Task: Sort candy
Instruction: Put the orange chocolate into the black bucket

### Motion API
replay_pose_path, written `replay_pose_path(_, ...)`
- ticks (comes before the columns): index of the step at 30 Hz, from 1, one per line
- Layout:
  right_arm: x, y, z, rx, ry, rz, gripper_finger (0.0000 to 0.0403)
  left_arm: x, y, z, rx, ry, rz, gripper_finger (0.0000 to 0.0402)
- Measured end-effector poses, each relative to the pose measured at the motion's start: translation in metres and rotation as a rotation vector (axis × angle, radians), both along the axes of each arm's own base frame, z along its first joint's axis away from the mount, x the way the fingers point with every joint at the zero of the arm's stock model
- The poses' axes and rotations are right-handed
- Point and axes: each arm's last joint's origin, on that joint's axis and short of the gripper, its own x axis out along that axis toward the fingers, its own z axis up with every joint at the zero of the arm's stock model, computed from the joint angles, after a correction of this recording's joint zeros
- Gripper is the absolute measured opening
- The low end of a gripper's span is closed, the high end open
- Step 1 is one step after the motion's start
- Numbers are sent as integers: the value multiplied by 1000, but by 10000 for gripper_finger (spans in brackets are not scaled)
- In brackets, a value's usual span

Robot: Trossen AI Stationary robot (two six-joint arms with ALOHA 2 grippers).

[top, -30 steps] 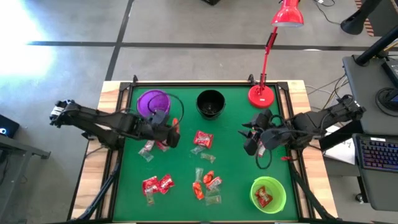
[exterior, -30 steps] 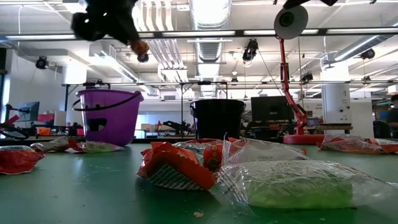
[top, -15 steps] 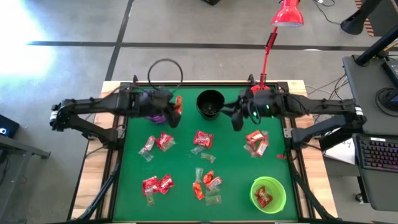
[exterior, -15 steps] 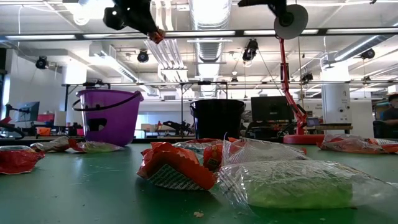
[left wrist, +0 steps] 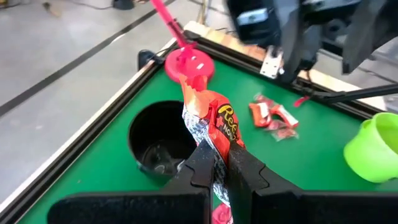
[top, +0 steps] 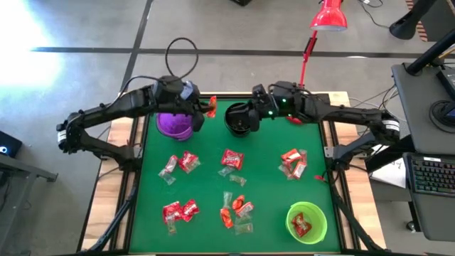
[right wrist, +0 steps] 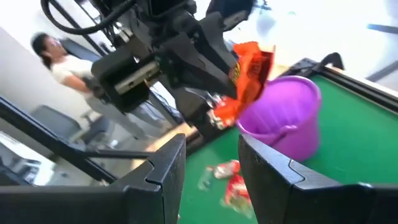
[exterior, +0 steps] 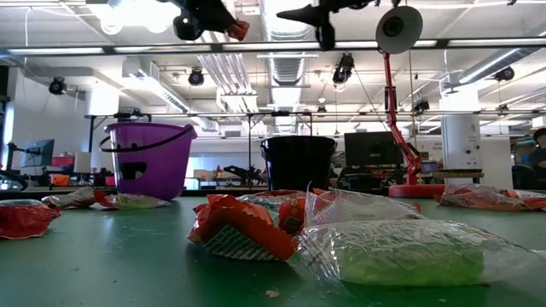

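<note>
While its fingers pinch an orange-red candy wrapper (left wrist: pixel 214 127), the left gripper (top: pixel 202 109) hangs high between the purple cup (top: pixel 173 121) and the black cup (top: pixel 240 118), at the far side of the green table (top: pixel 266 192). Its wrist view shows the wrapper standing upright out of the closed fingers, with the black cup's mouth just beyond. Facing it, the right gripper (top: pixel 254 119) hovers over the black cup with its fingers (right wrist: pixel 165 171) spread apart and nothing between them. Across the mat lie the rest of the sweets: a red pair (top: pixel 179 211) near left, a cluster (top: pixel 237 210) near centre, one red packet (top: pixel 232 159) mid-table, another group (top: pixel 293 162) to the right, and two pieces (top: pixel 179 164) left of centre. One red sweet (top: pixel 302 225) sits inside the green cup (top: pixel 306 222) at the near right. A red desk lamp (top: pixel 306 71) stands at the far right corner.
</note>
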Motion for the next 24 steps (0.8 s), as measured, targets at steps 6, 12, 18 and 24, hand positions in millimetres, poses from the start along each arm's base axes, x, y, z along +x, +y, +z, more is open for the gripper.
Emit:
replay_pose_path(6, 15, -11, -7, 18, 0, -21, 141, 3, 13, -3, -30, -54, -95, 1)
replay_pose_path(12, 25, -22, -5, -22, -5, -35, 141, 14, 18, -9, -43, -73, -200, 1)
replay_pose_path(18, 29, -32, -3, -23, -4, -30, 141, 21, 23, -17, -37, -47, -208, 1)
replay_pose_path(24, 29, -34, -7, -13, 16, -22, 138, 20, 29, -17, -30, -55, -193, 1)
